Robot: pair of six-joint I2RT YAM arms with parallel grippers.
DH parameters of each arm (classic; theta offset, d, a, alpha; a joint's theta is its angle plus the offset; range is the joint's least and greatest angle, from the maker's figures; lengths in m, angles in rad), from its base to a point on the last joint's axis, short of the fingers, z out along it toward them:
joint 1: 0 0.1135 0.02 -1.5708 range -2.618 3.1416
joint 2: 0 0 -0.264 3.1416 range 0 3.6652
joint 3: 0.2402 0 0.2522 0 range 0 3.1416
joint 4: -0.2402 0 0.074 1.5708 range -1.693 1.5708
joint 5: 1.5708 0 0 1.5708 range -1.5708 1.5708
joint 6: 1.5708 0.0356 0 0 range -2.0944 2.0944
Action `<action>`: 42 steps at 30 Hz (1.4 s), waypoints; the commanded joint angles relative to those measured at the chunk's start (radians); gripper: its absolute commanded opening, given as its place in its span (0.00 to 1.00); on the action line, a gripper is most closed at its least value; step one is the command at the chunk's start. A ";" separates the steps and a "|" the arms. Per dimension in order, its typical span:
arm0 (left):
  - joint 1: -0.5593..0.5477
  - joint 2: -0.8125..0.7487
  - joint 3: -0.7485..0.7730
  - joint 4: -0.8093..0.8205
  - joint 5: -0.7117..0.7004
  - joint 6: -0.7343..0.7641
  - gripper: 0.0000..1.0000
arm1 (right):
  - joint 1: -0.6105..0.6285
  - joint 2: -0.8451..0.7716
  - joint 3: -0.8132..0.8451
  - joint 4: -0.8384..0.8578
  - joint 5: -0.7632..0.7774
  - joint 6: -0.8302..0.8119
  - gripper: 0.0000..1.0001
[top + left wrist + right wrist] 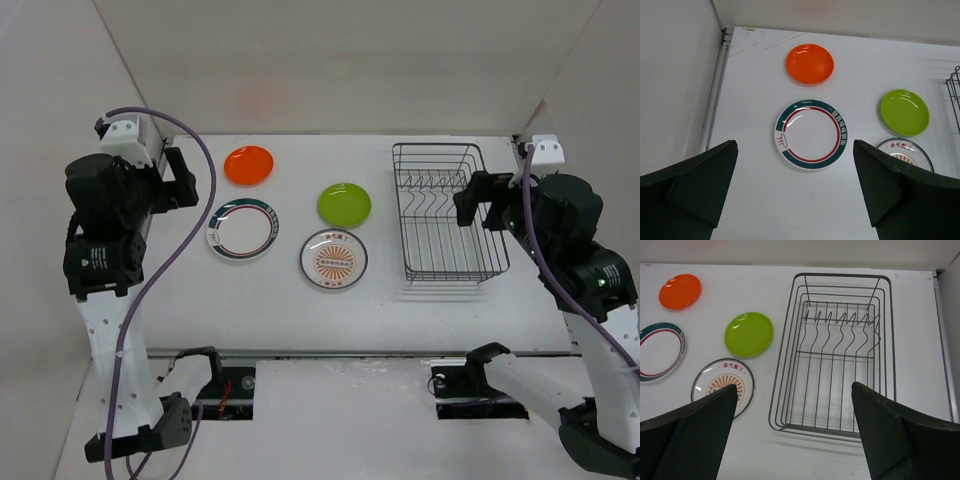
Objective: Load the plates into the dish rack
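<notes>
Four plates lie flat on the white table: an orange one (249, 165) (809, 63), a lime green one (344, 204) (748, 334), a white one with a green-and-red rim (242, 229) (811, 134), and a white one with an orange sunburst (334, 259) (723, 385). The black wire dish rack (435, 146) (840, 276) stands to their right with nothing in it, its tines at the far end. My left gripper (183, 180) (795, 145) hangs open above the table, left of the rimmed plate. My right gripper (470, 200) (793, 386) is open above the rack's right side, holding nothing.
White walls close in the table at the left, back and right. A purple cable (190, 230) loops down from the left arm. The arm bases and dark brackets (480, 375) sit along the near edge.
</notes>
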 commanded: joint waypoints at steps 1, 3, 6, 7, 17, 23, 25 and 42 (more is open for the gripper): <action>0.004 -0.034 -0.034 0.064 -0.018 -0.013 1.00 | -0.006 0.011 0.001 0.043 0.026 0.014 1.00; 0.004 -0.044 -0.047 0.077 -0.028 -0.013 1.00 | -0.006 0.000 -0.012 0.054 0.026 0.014 1.00; 0.004 -0.032 -0.047 0.087 -0.037 -0.004 1.00 | -0.006 0.000 -0.030 0.063 0.015 0.014 1.00; 0.004 -0.023 -0.047 0.087 -0.037 -0.004 1.00 | -0.006 0.000 -0.030 0.072 0.015 0.014 1.00; 0.047 0.302 -0.015 0.304 0.239 -0.016 1.00 | -0.006 -0.010 -0.071 0.134 -0.193 0.014 1.00; 0.139 0.581 0.090 0.441 0.527 -0.084 1.00 | -0.006 -0.020 -0.151 0.217 -0.351 0.014 1.00; 0.150 0.664 0.158 0.452 0.595 -0.093 1.00 | -0.006 -0.010 -0.160 0.227 -0.381 0.023 1.00; 0.092 1.172 0.315 0.603 0.602 -0.205 1.00 | 0.107 -0.138 -0.263 0.281 -0.408 0.066 1.00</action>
